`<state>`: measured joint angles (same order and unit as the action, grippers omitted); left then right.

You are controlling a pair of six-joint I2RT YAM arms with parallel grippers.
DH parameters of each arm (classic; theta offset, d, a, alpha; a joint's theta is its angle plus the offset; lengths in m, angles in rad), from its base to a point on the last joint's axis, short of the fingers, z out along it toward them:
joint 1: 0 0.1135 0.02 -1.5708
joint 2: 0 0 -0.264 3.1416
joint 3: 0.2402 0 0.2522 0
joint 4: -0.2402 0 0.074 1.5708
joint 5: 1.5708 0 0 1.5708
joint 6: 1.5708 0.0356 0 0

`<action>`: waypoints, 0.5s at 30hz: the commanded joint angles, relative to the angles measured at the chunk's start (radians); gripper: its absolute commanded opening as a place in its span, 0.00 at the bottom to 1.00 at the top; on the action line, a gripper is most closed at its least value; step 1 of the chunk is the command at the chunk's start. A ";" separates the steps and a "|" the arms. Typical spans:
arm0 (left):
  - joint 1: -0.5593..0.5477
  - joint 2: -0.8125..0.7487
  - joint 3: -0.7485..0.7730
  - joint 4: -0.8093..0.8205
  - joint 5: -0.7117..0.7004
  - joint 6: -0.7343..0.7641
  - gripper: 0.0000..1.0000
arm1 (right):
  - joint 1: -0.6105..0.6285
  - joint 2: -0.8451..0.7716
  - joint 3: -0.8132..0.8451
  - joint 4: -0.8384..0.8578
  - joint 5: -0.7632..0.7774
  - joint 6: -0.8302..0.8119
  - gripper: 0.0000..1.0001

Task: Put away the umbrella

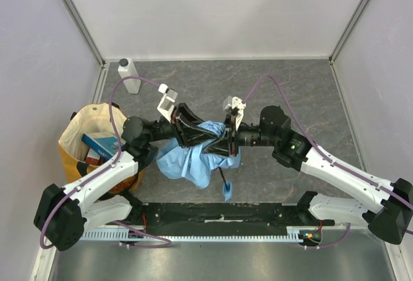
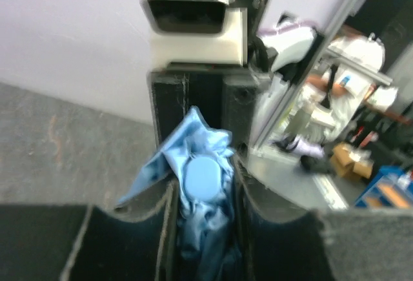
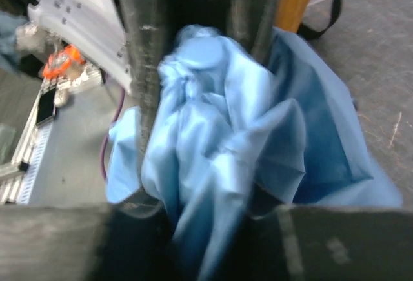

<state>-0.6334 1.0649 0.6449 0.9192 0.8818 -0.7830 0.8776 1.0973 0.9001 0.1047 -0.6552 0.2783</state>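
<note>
While the yellow and cream bag sat open at the left edge of the surface, the left hand was out over the middle, pinched tight on the umbrella. In the left wrist view its fingers were close together, with blue cloth and a small round blue tip squeezed between them. The umbrella was bunched up in the middle, between the two hands, with most of its light blue cloth spilling toward the near side and its black shaft poking out below. The right hand faced it from the other side and also held a bunch of the cloth, its jaws a little narrower around the thick folds. I think the step was handing the umbrella from the left hand to the right hand. To do that well, both hands should hold firm at first but not pull apart hard, since the cloth looked thin and could slip or tear. The loose part should be tucked in before any move left, so nothing catches on the bag's rim. The surface was grey like stone, with a white bottle at its back left corner. Plain pale walls stood on three sides.
</note>
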 commanded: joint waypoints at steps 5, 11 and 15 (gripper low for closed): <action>-0.019 -0.029 0.073 0.029 -0.148 0.073 0.04 | 0.015 0.033 0.037 0.014 0.043 -0.013 0.00; -0.017 -0.127 0.102 -0.245 -0.292 0.169 0.47 | -0.005 -0.014 0.034 -0.101 0.150 -0.077 0.00; -0.017 -0.215 0.176 -0.533 -0.462 0.273 0.87 | -0.052 -0.040 0.023 -0.186 0.198 -0.091 0.00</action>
<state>-0.6559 0.9432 0.6930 0.6140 0.6857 -0.6659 0.8494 1.0805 0.9062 0.0425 -0.5259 0.2192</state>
